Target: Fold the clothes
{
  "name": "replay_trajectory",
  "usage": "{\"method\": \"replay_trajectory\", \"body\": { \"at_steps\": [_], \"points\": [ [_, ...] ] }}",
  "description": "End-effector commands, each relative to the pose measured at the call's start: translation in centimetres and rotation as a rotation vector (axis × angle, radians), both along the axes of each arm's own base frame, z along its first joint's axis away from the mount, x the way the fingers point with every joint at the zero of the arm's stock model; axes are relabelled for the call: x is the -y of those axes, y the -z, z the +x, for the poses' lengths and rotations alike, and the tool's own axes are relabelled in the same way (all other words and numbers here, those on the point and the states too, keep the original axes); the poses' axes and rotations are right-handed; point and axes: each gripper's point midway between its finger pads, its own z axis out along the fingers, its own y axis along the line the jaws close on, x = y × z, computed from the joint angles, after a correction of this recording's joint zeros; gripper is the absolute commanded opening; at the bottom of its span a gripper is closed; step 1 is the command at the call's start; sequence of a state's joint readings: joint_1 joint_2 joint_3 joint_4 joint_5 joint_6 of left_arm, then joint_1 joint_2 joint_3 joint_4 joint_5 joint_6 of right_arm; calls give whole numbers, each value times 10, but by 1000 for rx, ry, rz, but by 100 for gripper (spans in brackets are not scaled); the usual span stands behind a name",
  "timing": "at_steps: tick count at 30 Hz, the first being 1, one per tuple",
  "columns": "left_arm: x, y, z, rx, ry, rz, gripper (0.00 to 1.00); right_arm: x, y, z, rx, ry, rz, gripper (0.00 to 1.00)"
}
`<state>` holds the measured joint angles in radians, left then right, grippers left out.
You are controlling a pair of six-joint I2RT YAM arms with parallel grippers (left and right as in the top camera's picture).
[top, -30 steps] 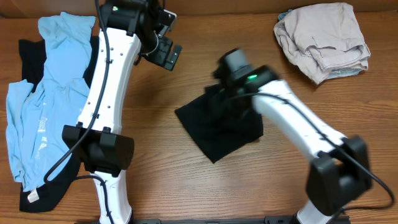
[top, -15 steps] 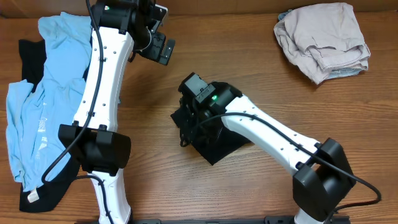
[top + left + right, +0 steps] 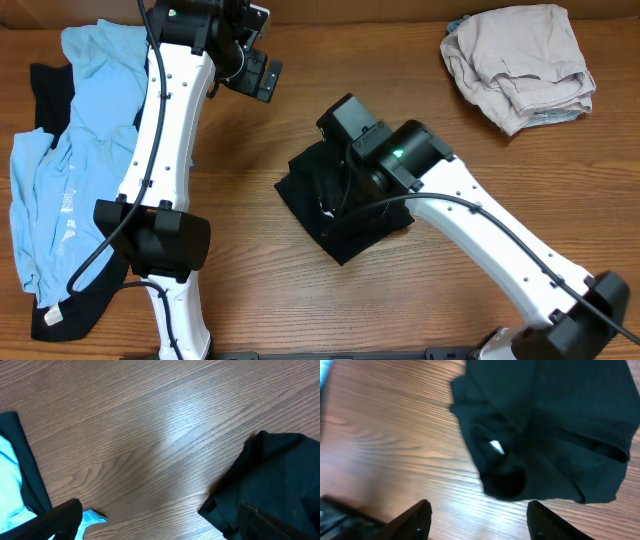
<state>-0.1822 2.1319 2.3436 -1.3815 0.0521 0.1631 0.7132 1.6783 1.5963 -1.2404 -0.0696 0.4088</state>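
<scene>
A black garment (image 3: 350,225) lies folded in a rough square at the table's middle, with a small white tag showing near its bunched left part. My right gripper (image 3: 336,176) hovers over its upper left part. In the right wrist view the gripper (image 3: 480,525) is open and empty, with the black garment (image 3: 550,420) just beyond the fingertips. My left gripper (image 3: 256,72) is raised at the back left, open and empty (image 3: 165,527). The left wrist view shows the garment's corner (image 3: 270,470) at the right.
A heap of light blue clothes (image 3: 75,150) over a black one (image 3: 45,85) covers the left side. Folded beige clothes (image 3: 520,62) lie at the back right. A blue cloth tip (image 3: 92,517) and a black edge (image 3: 22,465) show in the left wrist view.
My right arm swept left over the black garment, then drew back toward the right and up. The garment's left part is now bunched and its tag shows. My left arm has barely moved.
</scene>
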Motion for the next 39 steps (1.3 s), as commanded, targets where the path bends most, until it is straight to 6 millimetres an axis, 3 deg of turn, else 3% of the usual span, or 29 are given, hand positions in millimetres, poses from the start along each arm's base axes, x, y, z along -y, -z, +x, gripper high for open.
{"method": "replay_trajectory", "body": {
  "at_steps": [1,5,9,10,11,12,13,17,22,31,35,39],
  "points": [
    [1,5,1,-14,-7,-25,100,17,42,5,-19,34,-124,65],
    [1,5,0,-15,-6,-26,100,24,69,9,-8,48,-151,65],
    [1,5,-1,-20,-6,-25,100,32,81,11,-7,69,-166,63],
    [1,5,-1,-20,-6,-25,100,32,82,11,-10,69,-169,57],
    [1,5,-1,-20,-6,-25,100,33,82,10,-10,70,-173,38],
    [1,5,-1,-20,-6,-25,100,34,82,10,-13,73,-174,12],
    [1,5,-1,-20,-6,-25,100,34,81,9,-14,79,-173,4],
    [1,5,-1,-21,-6,-25,100,43,74,-4,-48,115,-185,4],
    [1,5,0,-19,-6,-24,100,57,70,-39,-163,171,-249,4],
    [1,4,1,-13,-7,-25,100,63,102,-103,-309,219,-366,8],
    [-1,4,3,-7,-8,-22,100,65,110,-119,-334,222,-397,33],
    [-6,4,5,-1,-19,-22,100,53,98,-103,-270,200,-333,43]
  ]
}}
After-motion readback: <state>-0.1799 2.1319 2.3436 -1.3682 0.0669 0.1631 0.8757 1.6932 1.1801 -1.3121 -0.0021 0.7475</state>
